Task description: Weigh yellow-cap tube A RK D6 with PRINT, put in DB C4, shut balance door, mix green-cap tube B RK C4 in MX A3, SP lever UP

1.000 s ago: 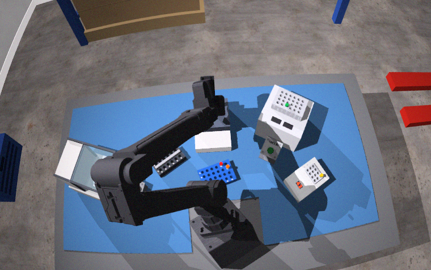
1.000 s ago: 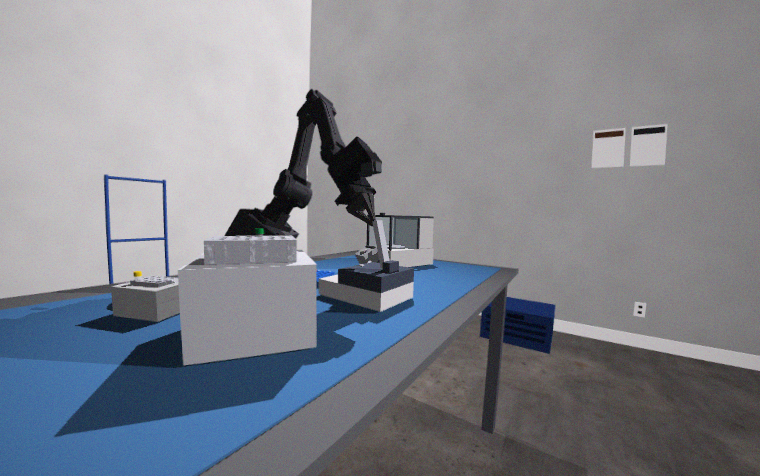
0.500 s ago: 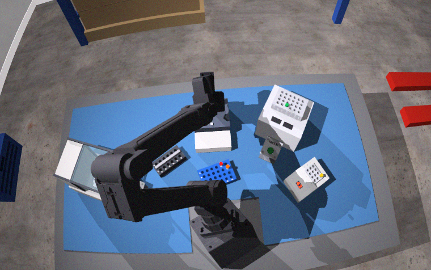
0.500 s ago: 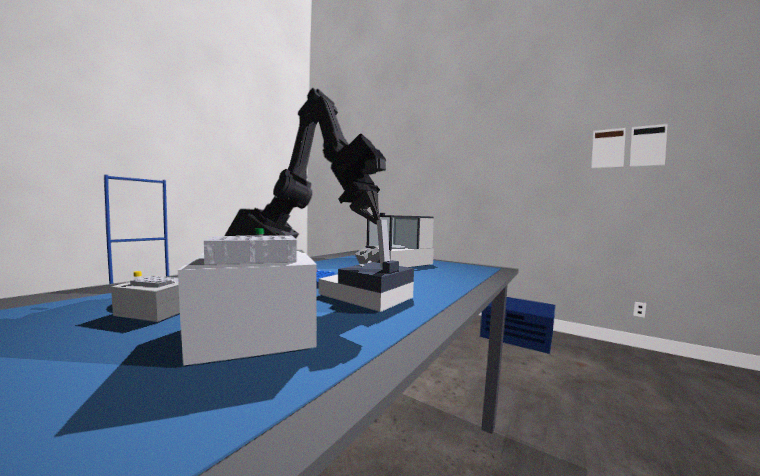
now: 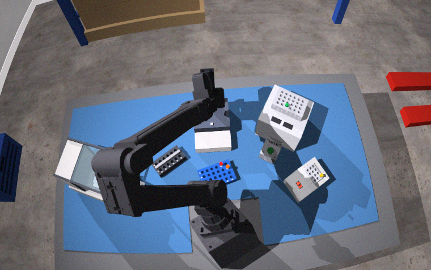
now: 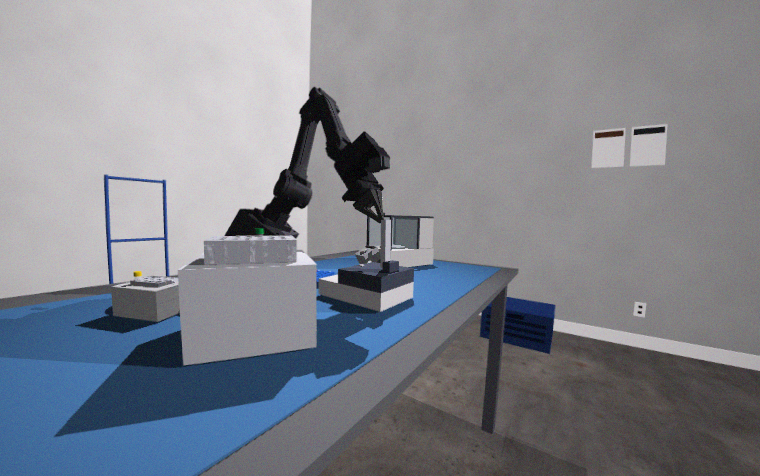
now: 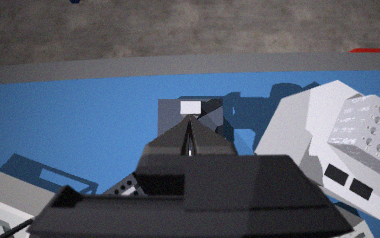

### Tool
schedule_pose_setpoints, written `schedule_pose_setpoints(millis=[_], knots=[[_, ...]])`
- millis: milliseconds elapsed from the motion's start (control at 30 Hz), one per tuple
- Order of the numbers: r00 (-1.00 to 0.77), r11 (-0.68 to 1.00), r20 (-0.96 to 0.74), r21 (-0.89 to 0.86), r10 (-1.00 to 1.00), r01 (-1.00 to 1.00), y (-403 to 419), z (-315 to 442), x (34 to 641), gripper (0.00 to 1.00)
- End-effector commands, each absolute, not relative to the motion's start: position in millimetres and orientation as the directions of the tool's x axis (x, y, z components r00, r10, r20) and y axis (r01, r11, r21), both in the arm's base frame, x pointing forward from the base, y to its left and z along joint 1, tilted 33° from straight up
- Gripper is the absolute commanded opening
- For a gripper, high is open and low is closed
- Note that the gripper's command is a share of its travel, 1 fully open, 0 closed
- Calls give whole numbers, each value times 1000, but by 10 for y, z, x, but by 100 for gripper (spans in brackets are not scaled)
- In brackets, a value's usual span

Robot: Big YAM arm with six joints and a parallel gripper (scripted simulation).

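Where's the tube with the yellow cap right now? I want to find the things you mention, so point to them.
In the top view, the yellow-capped tube (image 5: 321, 174) (image 6: 137, 274) stands in the small grey block, right of the blue plastic rack (image 5: 203, 176).

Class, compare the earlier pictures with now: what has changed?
The closed black tool moved towards the bench's back edge, and the flat white lever swung the same way, from leaning to upright. Nothing was gripped or released. The green-capped tube and yellow-capped tube stayed put.
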State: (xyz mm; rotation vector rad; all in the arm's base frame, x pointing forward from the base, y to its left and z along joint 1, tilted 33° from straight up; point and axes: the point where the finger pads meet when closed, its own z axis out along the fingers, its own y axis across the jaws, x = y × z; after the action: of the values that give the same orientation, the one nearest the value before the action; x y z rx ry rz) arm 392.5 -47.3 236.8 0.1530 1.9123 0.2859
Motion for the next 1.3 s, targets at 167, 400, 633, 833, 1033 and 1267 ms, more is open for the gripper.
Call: schedule_pose_setpoints(millis=[167, 400, 633, 833, 1033, 1267], knots=[[-341, 964, -912, 260, 229, -47, -463, 2572, 4067, 0], [-341, 963, -911, 264, 233, -46, -468, 2609, 4125, 0], [-342, 962, -909, 269, 238, -44, -476, 2642, 4186, 0], [-334, 964, -912, 263, 236, -37, -511, 2602, 4146, 0], [-334, 964, -912, 263, 236, -37, -511, 2602, 4146, 0], [-334, 964, -912, 263, 236, -37, -511, 2602, 4146, 0]])
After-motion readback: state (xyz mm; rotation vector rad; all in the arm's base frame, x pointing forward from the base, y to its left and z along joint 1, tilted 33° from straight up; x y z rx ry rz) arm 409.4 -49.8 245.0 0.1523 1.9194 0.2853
